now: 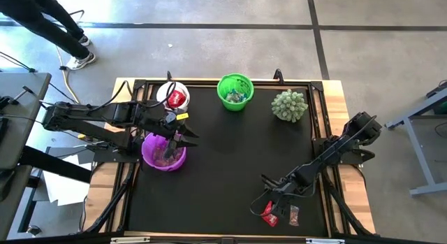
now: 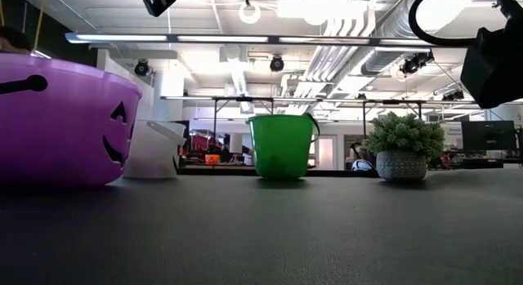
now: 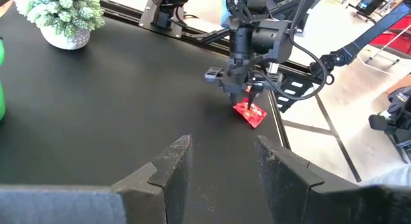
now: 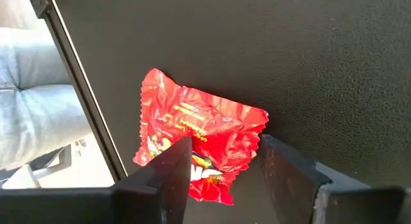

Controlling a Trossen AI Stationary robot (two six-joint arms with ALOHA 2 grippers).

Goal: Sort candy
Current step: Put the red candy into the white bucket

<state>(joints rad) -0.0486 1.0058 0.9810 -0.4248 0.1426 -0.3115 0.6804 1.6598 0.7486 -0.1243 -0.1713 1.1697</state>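
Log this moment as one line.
right hand open over red candy | left hand open above purple bucket

In the low view the purple bucket (image 2: 61,122) is cut off by the left edge and hides part of the white cup (image 2: 155,150). From above, the left end effector (image 1: 170,142) covers part of that bucket's contents, which are too small to tell. The red candy (image 4: 196,144) is partly hidden behind the right end effector's fingers (image 4: 173,166). A person (image 1: 52,20) is cropped at the top edge.
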